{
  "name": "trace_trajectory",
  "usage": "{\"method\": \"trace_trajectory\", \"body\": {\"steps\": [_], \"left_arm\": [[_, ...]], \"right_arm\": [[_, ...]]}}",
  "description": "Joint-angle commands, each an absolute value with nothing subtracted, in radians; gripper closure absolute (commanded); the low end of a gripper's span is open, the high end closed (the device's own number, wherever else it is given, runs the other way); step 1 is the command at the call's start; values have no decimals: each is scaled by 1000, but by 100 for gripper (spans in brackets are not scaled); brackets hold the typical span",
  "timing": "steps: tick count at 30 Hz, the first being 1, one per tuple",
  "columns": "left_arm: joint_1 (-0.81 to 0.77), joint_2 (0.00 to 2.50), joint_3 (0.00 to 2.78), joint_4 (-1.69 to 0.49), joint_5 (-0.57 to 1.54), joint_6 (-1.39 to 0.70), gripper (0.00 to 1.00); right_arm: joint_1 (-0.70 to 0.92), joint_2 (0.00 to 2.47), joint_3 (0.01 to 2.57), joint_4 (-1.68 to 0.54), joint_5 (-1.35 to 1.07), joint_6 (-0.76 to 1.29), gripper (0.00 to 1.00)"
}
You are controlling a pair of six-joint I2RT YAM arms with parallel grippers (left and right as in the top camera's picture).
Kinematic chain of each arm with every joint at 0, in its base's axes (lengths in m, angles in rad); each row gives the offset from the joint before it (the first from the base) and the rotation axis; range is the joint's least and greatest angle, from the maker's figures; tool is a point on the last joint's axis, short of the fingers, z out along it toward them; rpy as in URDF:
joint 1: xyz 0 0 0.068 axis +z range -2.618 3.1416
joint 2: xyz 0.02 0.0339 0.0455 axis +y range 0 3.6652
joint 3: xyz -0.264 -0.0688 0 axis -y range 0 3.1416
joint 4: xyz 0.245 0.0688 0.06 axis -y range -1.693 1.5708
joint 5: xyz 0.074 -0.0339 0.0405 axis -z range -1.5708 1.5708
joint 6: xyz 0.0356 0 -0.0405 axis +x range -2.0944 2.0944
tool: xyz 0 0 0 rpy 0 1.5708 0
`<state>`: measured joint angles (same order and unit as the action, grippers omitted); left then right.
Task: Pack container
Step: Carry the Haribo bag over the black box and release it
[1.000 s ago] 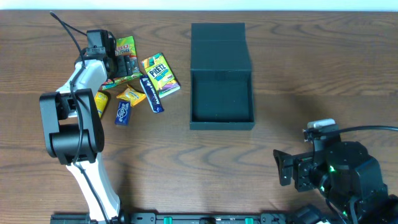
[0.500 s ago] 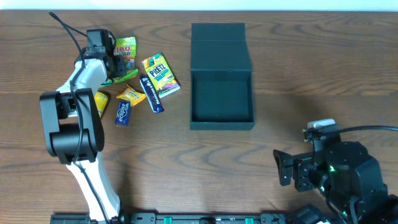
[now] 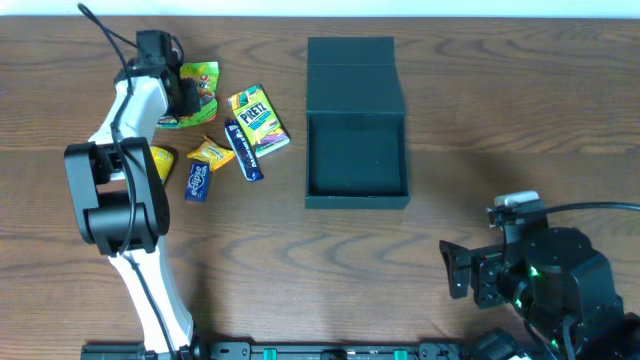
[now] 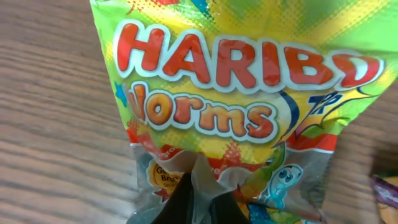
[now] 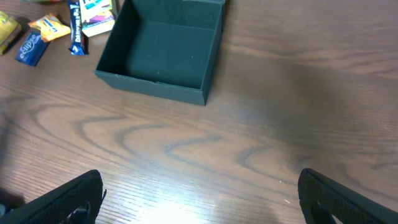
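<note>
The container (image 3: pixel 356 201), a dark teal-black square box, stands with its lid flapped back at the table's far middle, and its inside looks bare. It also shows in the right wrist view as the container (image 5: pixel 149 84). At the far left my left gripper (image 3: pixel 184 96) is shut on the clear bottom edge of a green-yellow Haribo Worms packet (image 3: pixel 197 84). The left wrist view shows that packet (image 4: pixel 236 81) pinched between the dark fingers of the left gripper (image 4: pixel 202 199). My right gripper (image 3: pixel 455 270) stands open near the front right, well apart from the box, and the right gripper (image 5: pixel 199 199) holds nothing.
Loose snacks lie between the left arm and the box: a yellow Pretz box (image 3: pixel 258 120), a dark blue bar (image 3: pixel 244 150), an orange packet (image 3: pixel 211 153), a small blue packet (image 3: pixel 197 180) and a yellow packet (image 3: pixel 160 160).
My left gripper has shut on the Haribo packet and drawn back toward the table's far edge, shifting the packet with it. The right arm has not moved.
</note>
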<state>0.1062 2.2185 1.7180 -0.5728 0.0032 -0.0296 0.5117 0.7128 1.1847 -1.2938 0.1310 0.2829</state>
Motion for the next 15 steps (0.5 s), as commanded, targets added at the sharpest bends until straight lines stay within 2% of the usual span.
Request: {"method": "trace_trajectory", "body": {"steps": [1,9,15], "left_arm": [[98,2183,1821,-618,0,-61,94],[18,2058,1871,-712,1,-179,94],[-140,2002,1871,-733,1,-278,94]], "right_arm": [[503,711,1192,-1295,138,273,1],[503,711,1192,-1295,138,272,1],[502,711,1192,-1295,138,272,1]]}}
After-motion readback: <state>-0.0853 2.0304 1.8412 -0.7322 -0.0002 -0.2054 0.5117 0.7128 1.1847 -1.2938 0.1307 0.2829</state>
